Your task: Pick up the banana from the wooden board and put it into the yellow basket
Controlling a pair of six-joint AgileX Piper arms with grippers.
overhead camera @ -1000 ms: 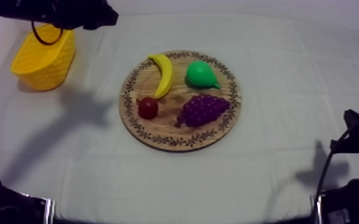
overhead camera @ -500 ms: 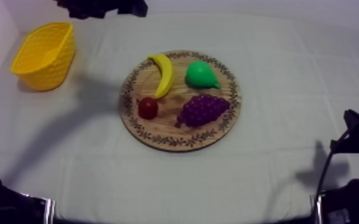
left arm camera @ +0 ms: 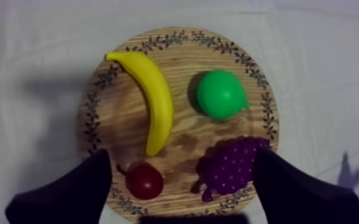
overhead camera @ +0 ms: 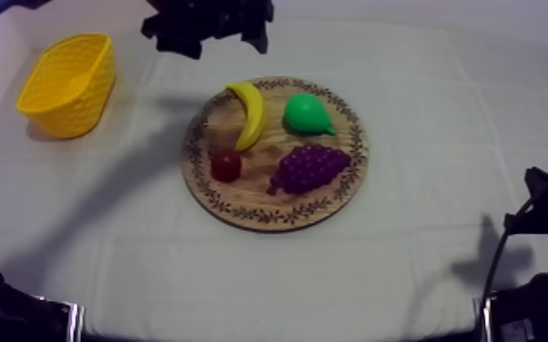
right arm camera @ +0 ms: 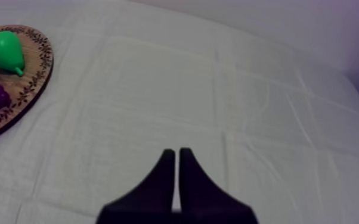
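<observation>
The yellow banana [overhead camera: 249, 114] lies curved on the left part of the round wooden board [overhead camera: 278, 218]. The yellow basket [overhead camera: 66, 84] stands at the far left of the table with nothing visible inside. My left gripper [overhead camera: 209, 36] hangs above the cloth just beyond the board's far left edge. In the left wrist view it looks straight down on the board [left arm camera: 122, 113]. There the left gripper [left arm camera: 182, 196] is open, its fingers [left arm camera: 68, 190] wide apart, with the banana [left arm camera: 152, 101] beyond them. My right gripper [right arm camera: 176, 161] is shut on nothing, low over bare cloth.
A green pear [overhead camera: 307, 115], purple grapes [overhead camera: 309, 167] and a small red fruit [overhead camera: 226, 165] share the board; the red fruit sits just below the banana's lower tip. My right arm [overhead camera: 542, 218] rests at the table's right edge. Bare cloth lies between board and basket.
My left arm has swung to the right, from over the basket to just behind the board's far left edge. The fruit, board, basket and right arm have stayed still.
</observation>
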